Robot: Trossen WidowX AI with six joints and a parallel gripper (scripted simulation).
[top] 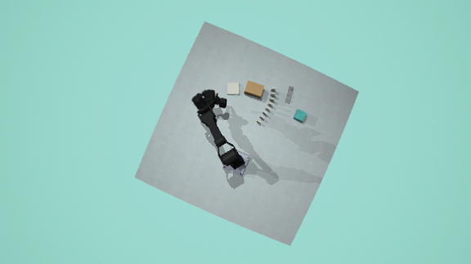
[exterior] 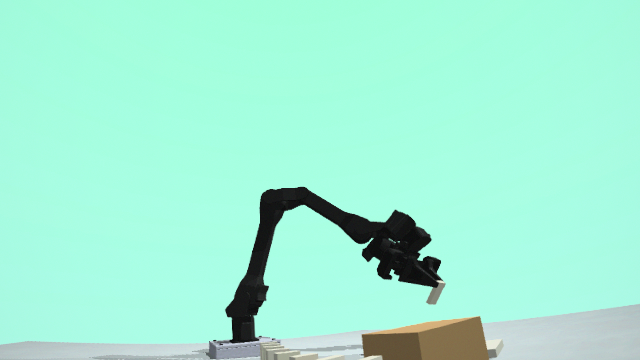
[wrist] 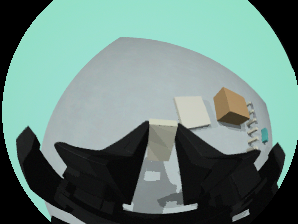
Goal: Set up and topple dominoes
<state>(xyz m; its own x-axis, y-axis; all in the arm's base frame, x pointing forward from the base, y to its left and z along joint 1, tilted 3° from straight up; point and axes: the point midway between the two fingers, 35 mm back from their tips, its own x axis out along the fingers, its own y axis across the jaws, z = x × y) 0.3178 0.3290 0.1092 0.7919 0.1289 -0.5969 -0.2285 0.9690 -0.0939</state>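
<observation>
My gripper (exterior: 438,283) (wrist: 162,125) is shut on a cream domino (exterior: 435,294) (wrist: 162,142) and holds it in the air, tilted. In the exterior view it hangs well above the height of the brown box. In the top view the arm's wrist hides the fingertips, left of the row. Several cream dominoes stand in a curved row (top: 267,109) right of the brown box. Part of the row (exterior: 302,357) shows at the bottom of the exterior view, and it is at the right in the wrist view, partly behind a finger.
A brown box (top: 254,89) (exterior: 391,347) (wrist: 231,105) stands beside the upper end of the row. A flat cream tile (top: 233,88) (wrist: 192,112) lies left of it. A grey strip (top: 289,94) and a teal block (top: 299,115) (wrist: 264,135) are on the row's other side.
</observation>
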